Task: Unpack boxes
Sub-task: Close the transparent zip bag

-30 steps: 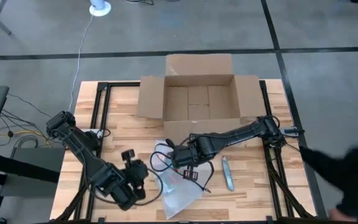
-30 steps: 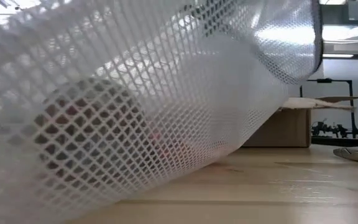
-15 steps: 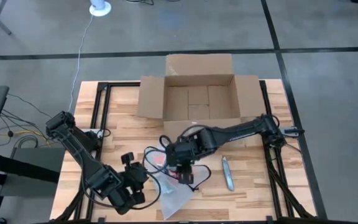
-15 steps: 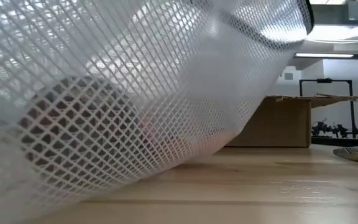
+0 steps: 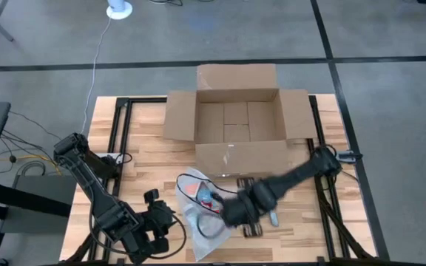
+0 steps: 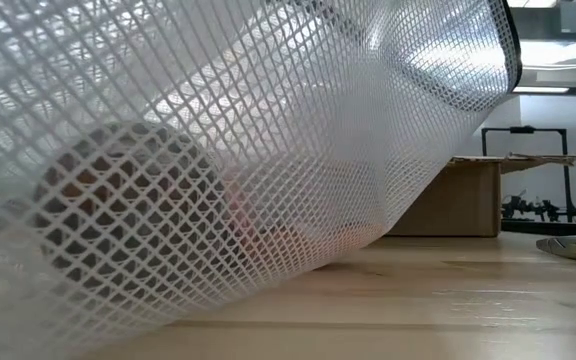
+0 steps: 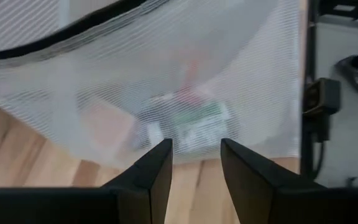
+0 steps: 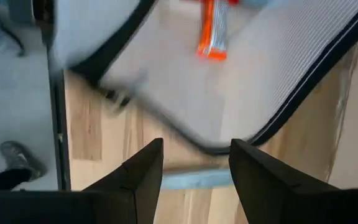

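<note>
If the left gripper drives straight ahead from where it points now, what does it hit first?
Most likely the white mesh bag: it fills the view just beyond the open left gripper, with packets inside. How far off it is cannot be judged.

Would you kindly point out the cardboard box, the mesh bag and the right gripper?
cardboard box (image 5: 237,122), high view, inside floor.
mesh bag (image 6: 218,150), low view, netting.
right gripper (image 8: 194,171), right wrist view, between fingertips.

box (image 5: 235,122): open, interior free | front-centre table (image 5: 146,159): blocked by mesh bag (image 5: 198,222) | right arm (image 5: 287,181) crosses
</note>
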Controlling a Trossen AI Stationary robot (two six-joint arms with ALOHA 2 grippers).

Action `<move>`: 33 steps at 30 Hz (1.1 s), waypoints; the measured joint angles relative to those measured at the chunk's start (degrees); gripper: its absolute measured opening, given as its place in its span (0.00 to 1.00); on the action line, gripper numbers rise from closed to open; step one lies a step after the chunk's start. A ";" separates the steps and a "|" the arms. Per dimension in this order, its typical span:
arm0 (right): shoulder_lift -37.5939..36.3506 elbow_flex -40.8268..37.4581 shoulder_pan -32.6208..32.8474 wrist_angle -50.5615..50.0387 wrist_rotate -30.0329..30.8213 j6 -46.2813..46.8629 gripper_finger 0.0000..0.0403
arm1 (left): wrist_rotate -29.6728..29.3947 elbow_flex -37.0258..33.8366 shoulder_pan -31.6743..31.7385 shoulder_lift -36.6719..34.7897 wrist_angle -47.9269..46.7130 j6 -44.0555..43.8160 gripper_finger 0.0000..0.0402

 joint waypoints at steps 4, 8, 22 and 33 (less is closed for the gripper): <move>-0.03 -4.65 5.37 0.20 3.84 6.61 0.40 | 0.01 0.00 -0.47 0.00 1.30 0.92 0.30; -0.04 -9.14 8.95 0.85 3.89 16.37 0.39 | 0.03 0.00 -0.73 0.00 1.32 2.05 0.30; 0.21 -28.63 7.68 46.58 4.07 23.13 0.38 | 0.38 0.00 -0.73 0.02 3.33 4.98 0.30; 0.52 -31.89 -4.14 69.04 4.50 14.16 0.38 | 0.44 0.00 -1.24 0.02 3.44 2.04 0.30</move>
